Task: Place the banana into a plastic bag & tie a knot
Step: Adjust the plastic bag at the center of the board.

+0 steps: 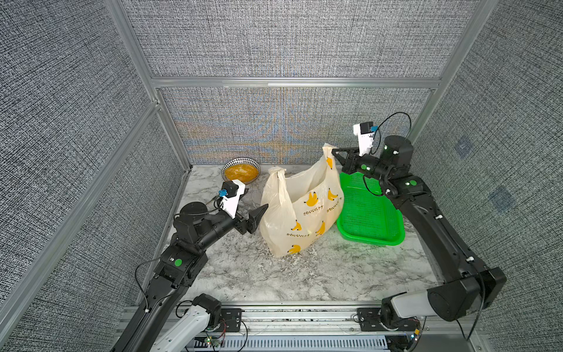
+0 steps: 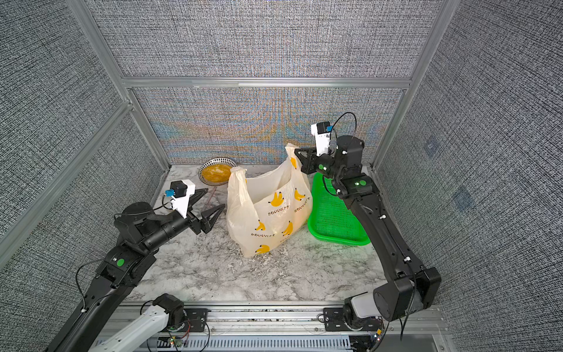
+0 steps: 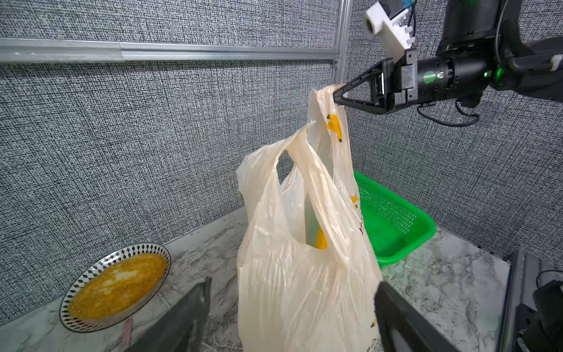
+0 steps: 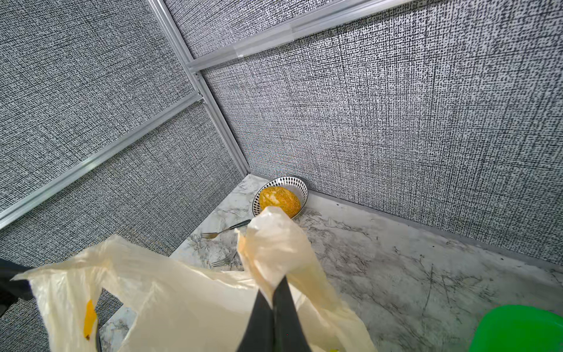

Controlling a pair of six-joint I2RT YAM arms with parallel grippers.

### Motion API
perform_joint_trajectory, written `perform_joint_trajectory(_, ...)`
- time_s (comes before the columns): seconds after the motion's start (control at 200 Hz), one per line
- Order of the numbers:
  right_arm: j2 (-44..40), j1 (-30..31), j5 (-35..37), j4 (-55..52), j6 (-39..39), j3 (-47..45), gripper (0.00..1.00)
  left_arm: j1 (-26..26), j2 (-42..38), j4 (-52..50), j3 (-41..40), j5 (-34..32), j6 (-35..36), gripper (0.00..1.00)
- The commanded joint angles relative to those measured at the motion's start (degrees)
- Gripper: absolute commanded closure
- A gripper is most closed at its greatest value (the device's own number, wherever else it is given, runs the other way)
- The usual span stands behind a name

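The cream plastic bag (image 1: pixel 304 213) (image 2: pixel 268 219) with yellow banana prints stands upright mid-table. My right gripper (image 1: pixel 333 150) (image 3: pixel 335 94) (image 4: pixel 281 279) is shut on its right handle loop (image 1: pixel 328 157) and holds it up high. The left handle loop (image 1: pixel 278 176) (image 3: pixel 298 158) stands free. My left gripper (image 2: pixel 215 198) (image 1: pixel 256 198) is wide open just left of the bag's side, holding nothing. A yellow patch (image 3: pixel 321 240) shows inside the bag's mouth; I cannot tell whether it is the banana or a print. No knot is in view.
A patterned bowl (image 1: pixel 241 171) of yellow food sits at the back left corner, with a fork (image 4: pixel 225 228) near it. A green mesh basket (image 1: pixel 370 213) lies right of the bag, under my right arm. Grey panel walls close three sides.
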Motion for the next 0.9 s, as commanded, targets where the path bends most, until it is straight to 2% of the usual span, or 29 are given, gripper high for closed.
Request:
perform_joint_trajectory(0.0, 0.07, 0.03, -1.24, 1.99, 1.05, -0.12, 1.00, -0.49, 1.73, 3.28, 1.49, -0.72, 1.28, 0.01)
perform_joint_trajectory(0.38, 0.20, -0.01, -2.29, 2.79, 1.14, -1.39, 1.00, -3.26, 9.15, 0.42, 12.87, -2.05, 8.78, 0.00)
perform_joint_trajectory(0.586, 0.46, 0.01, -3.17, 3.23, 1.43, -1.71, 1.00, -5.54, 17.98, -5.40, 20.65, -4.08, 14.63, 0.01)
perform_joint_trajectory(0.741, 0.47, -0.04, -3.45, 3.36, 1.17, -1.85, 1.00, -7.44, 22.49, -6.49, 24.37, -3.49, 16.30, 0.01)
perform_joint_trajectory(0.826, 0.65, 0.01, -3.67, 3.23, 1.15, -1.89, 1.00, -8.03, 24.30, -6.64, 25.97, -3.20, 16.59, 0.03)
perform_joint_trajectory(0.896, 0.68, -0.01, -3.91, 3.23, 0.89, -1.98, 1.00, -8.15, 26.28, -7.20, 27.45, -3.51, 16.68, 0.09)
